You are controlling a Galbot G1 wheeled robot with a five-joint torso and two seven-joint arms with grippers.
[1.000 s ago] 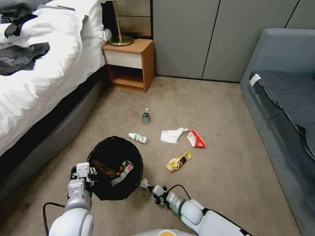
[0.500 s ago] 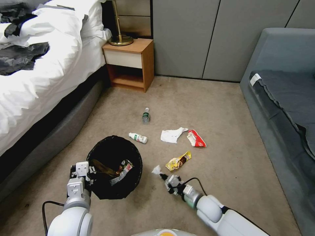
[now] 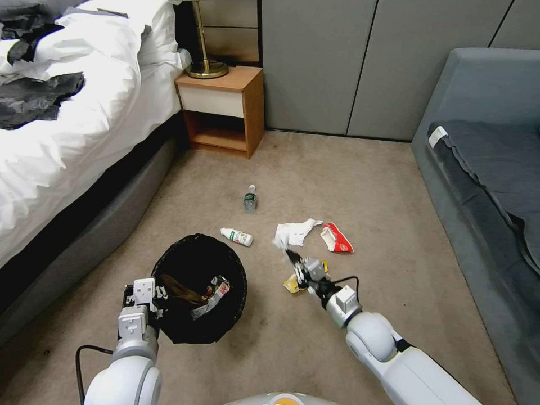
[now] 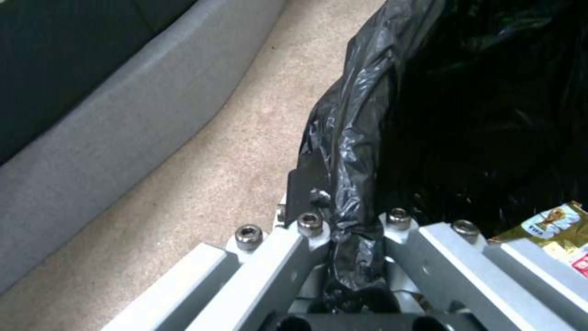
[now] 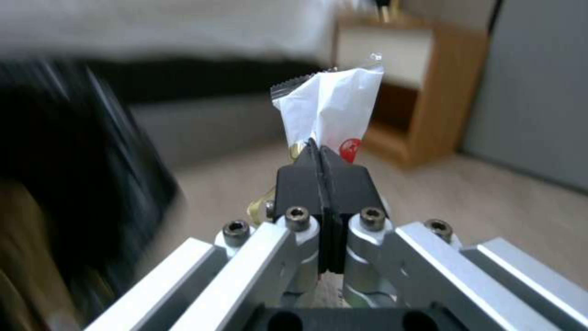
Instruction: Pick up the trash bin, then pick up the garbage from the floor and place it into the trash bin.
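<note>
Low and left of centre in the head view, we hold the trash bin (image 3: 199, 287) by its bag-lined rim, the left gripper (image 4: 343, 216) clamped tight on the black plastic. Right of it, our right gripper (image 5: 319, 172) is fully closed on a small white wrapper (image 5: 330, 105), lifted off the carpet. We judge this the carrying step: the next move calls for bringing the wrapper over the bin's mouth before letting go. A yellow wrapper (image 3: 292, 283), tissue (image 3: 298, 229) and bottles (image 3: 237, 237) wait mid-frame.

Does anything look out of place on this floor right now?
Litter lies loose on the carpet: a clear bottle, a white bottle, a tissue, a red wrapper and a yellow wrapper. The right pincer grips a white wrapper beside, not over, the trash bin.
</note>
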